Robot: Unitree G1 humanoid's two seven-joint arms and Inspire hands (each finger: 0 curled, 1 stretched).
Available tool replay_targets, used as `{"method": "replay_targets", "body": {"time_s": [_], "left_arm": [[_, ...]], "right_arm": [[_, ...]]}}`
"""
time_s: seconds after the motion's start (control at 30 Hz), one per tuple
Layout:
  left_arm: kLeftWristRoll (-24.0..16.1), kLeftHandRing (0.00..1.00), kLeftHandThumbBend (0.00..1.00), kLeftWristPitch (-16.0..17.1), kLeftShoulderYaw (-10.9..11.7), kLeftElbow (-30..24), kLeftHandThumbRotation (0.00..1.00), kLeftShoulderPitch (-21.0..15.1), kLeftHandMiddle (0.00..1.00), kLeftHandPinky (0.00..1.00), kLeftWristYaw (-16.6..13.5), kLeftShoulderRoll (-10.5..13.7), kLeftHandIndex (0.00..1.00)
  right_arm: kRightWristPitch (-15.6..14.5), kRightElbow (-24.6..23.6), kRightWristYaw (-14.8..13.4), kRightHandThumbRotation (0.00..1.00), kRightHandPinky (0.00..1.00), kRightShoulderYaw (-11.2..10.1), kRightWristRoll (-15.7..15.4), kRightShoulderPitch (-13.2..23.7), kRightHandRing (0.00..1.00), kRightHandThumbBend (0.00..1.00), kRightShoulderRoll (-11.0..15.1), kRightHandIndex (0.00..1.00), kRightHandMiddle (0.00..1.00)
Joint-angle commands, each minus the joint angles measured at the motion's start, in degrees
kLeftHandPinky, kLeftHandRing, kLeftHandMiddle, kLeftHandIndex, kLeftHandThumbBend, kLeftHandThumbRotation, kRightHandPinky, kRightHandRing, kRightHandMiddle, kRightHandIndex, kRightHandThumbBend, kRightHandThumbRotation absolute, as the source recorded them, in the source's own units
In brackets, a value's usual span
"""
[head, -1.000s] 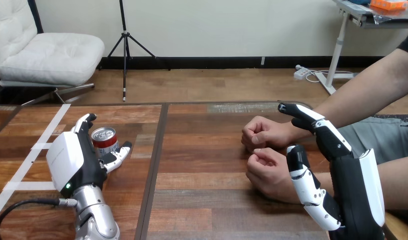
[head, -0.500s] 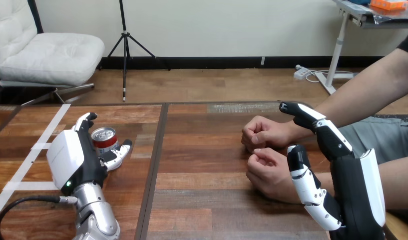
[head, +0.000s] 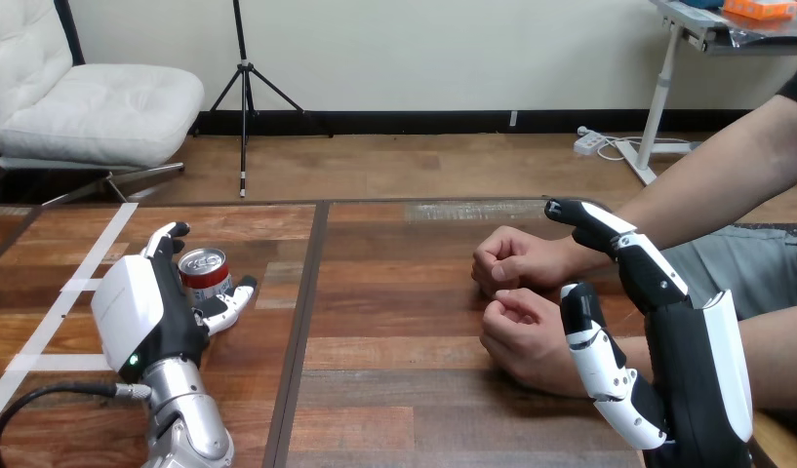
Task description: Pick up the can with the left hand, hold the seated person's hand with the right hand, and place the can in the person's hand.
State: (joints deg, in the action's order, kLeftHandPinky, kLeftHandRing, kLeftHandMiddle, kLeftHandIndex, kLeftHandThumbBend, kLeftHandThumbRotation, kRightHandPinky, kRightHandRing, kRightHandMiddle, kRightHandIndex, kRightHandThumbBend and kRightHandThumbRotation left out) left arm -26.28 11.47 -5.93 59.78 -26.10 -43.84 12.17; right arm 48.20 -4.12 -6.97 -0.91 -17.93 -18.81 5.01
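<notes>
Two hands are staged for their grasps: my left hand (head: 145, 314) is spread, fingers and thumb bracketing the upright can (head: 204, 273) on the table (head: 394, 292), while my right hand (head: 689, 363) waits open beside the person's nearer fist (head: 524, 336).

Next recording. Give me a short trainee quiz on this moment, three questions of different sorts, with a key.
1. Fill in: the can stands upright on the table, between the fingers and thumb of the robot's ____ hand.
2. Pick one: the person's hands are A) flat with palms up, B) closed into fists resting on the table, C) wrapped round the can.
3. True or false: the right hand has its fingers curled round the person's wrist.

Key: 1 left. 2 B. 3 false: its fingers are bent in an open curve, beside the person's hands.
</notes>
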Motion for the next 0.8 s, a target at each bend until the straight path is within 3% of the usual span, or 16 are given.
{"method": "replay_targets", "body": {"time_s": [0.0, 0.77], "left_arm": [[0.22, 0.73, 0.69, 2.13, -0.20, 0.80, 0.17, -4.67, 0.78, 0.62, -0.78, 1.09, 0.79], [1.03, 0.67, 0.71, 7.89, -0.13, 4.41, 0.04, -5.98, 0.71, 0.59, -3.88, 1.08, 0.72]], "right_arm": [[0.76, -2.00, -0.39, 0.69, 0.81, -0.56, -0.21, 2.49, 0.84, 0.30, 0.44, 0.78, 0.80], [0.84, -1.96, 0.12, 0.69, 0.81, -0.14, 0.61, 2.10, 0.84, 0.29, 0.63, 0.79, 0.81]]}}
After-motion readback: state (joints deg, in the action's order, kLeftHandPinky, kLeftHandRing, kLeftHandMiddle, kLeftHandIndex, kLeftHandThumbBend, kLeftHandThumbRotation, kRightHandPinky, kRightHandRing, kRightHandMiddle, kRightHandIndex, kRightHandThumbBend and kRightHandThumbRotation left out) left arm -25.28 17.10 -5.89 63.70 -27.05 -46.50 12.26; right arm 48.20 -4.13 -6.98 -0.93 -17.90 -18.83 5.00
